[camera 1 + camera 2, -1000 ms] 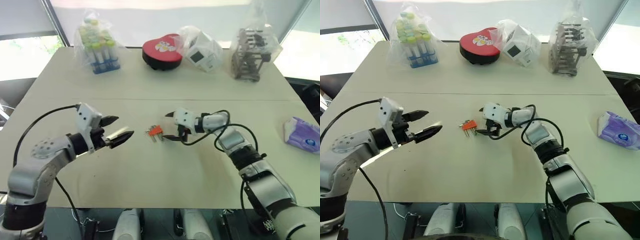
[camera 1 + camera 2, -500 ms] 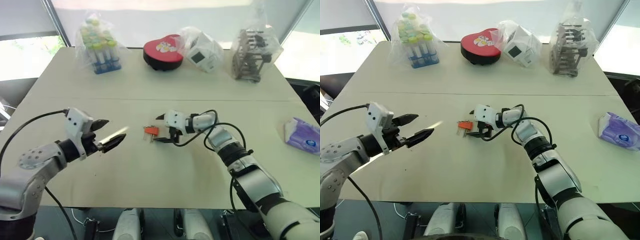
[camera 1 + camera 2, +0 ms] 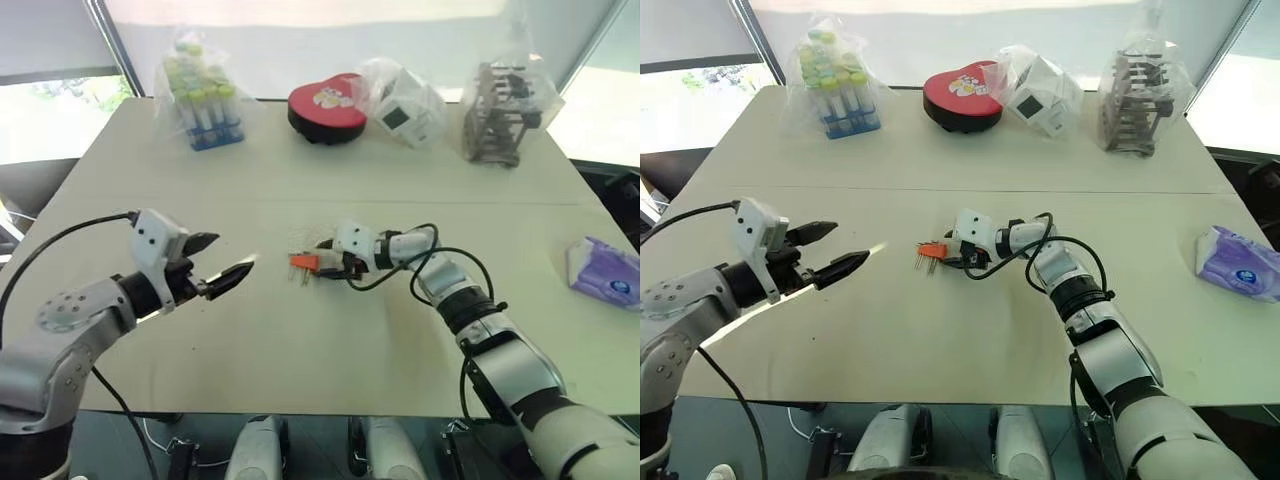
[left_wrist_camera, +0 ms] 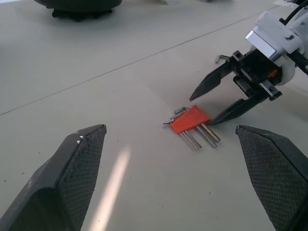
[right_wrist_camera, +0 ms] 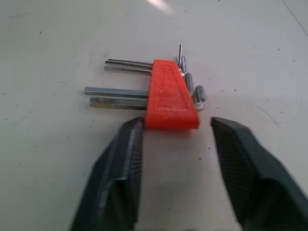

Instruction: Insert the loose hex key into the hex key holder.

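Flat on the matte beige table (image 3: 300, 340) at centre frame: wedge-shaped orange plastic hex key holder (image 5: 169, 96), textured, with four straight grey metal keys out one side and bent ends bunched at the other. Just beyond it, near the upper right of the left wrist view: thin grey bent metal rod (image 4: 221, 57), seemingly the loose hex key, too small to make out clearly. Flanking the holder's wide end: right gripper (image 3: 322, 262), fingers partly apart, gripping nothing, one pad at a corner. At left, well apart: left gripper (image 3: 232, 256), spread wide, empty. Along the top: red heart-shaped box (image 3: 325, 105); crinkled clear bags blurring their contents. Purple tissue pack (image 3: 605, 270) cut off at right.
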You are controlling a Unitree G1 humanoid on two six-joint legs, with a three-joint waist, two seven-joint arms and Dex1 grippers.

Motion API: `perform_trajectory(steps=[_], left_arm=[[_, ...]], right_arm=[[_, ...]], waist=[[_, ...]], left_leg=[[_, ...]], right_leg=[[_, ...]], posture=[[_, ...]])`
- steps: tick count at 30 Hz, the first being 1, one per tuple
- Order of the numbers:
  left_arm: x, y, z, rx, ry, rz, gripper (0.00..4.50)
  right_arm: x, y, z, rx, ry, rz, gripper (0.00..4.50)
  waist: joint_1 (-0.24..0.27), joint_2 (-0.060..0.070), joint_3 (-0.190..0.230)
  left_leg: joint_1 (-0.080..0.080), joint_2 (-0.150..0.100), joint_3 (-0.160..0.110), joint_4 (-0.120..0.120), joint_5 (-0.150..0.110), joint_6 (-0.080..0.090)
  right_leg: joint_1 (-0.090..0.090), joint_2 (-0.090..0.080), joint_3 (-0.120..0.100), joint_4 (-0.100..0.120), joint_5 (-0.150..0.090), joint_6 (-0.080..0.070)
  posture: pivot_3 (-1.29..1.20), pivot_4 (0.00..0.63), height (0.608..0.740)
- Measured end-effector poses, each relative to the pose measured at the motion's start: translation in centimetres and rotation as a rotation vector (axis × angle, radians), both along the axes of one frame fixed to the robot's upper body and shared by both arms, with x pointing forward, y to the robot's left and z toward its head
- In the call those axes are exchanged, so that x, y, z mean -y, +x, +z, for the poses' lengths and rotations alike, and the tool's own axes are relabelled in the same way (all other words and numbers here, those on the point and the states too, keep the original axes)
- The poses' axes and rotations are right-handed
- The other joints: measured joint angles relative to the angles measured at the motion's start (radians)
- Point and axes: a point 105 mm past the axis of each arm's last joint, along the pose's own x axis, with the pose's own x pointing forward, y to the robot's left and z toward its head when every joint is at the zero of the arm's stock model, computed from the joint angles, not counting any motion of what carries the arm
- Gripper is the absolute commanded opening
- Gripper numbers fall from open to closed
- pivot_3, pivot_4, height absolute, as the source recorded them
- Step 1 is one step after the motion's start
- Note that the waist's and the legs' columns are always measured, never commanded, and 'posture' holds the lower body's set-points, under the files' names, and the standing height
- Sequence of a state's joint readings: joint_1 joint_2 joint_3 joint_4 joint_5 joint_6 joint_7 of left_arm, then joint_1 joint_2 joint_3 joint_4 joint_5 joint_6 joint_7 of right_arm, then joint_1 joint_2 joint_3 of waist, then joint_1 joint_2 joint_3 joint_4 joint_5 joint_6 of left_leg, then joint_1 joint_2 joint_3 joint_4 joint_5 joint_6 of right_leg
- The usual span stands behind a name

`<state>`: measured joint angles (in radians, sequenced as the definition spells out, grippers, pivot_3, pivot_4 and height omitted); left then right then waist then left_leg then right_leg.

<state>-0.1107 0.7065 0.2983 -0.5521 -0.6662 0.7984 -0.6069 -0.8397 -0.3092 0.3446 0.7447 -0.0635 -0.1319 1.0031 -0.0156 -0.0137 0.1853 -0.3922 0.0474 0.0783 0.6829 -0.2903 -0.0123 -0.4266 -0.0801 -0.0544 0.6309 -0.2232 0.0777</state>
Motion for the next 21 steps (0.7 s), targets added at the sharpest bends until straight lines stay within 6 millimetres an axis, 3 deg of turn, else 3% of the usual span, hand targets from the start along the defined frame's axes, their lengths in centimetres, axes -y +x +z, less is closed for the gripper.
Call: perform_trajectory(steps=[8,13,17,21], left_arm=[[-0.1,-0.2,-0.4,-0.017,0.000,0.003,4.50],[-0.1,0.5,0.0,-0.010,-0.013,-0.006,4.50],[0.3,1.7,1.5,0.018,-0.071,-0.043,4.50],[1.1,2.7,3.5,0.036,-0.153,-0.116,4.50]], right_arm=[[-0.4,0.2,0.0,-0.019,0.026,-0.027,1.08],[0.6,0.3,0.9,0.105,0.001,-0.044,1.08],[2.4,0.8,5.7,0.418,0.037,-0.073,1.08],[2.9,0.0,10.3,0.751,0.072,-0.054,1.08]], waist=[[-0.004,0.000,0.000],[0.005,0.000,0.000],[0.003,0.000,0.001],[-0.003,0.000,0.001]], left_leg=[[0.000,0.000,0.000,-0.001,0.000,0.000],[-0.001,0.000,0.000,-0.001,0.000,0.000],[-0.003,-0.001,0.000,0.000,0.000,0.000],[-0.003,0.000,0.001,-0.001,0.000,0.000]], right_leg=[[0.000,0.000,0.000,0.000,0.000,0.000],[0.000,0.000,0.000,0.000,0.000,0.000],[-0.003,-0.001,0.000,-0.001,0.000,0.001],[-0.003,0.001,0.000,-0.001,0.000,0.001]], posture=[[0.00,0.150,0.740],[0.00,0.150,0.740],[0.00,0.150,0.740],[0.00,0.150,0.740]])
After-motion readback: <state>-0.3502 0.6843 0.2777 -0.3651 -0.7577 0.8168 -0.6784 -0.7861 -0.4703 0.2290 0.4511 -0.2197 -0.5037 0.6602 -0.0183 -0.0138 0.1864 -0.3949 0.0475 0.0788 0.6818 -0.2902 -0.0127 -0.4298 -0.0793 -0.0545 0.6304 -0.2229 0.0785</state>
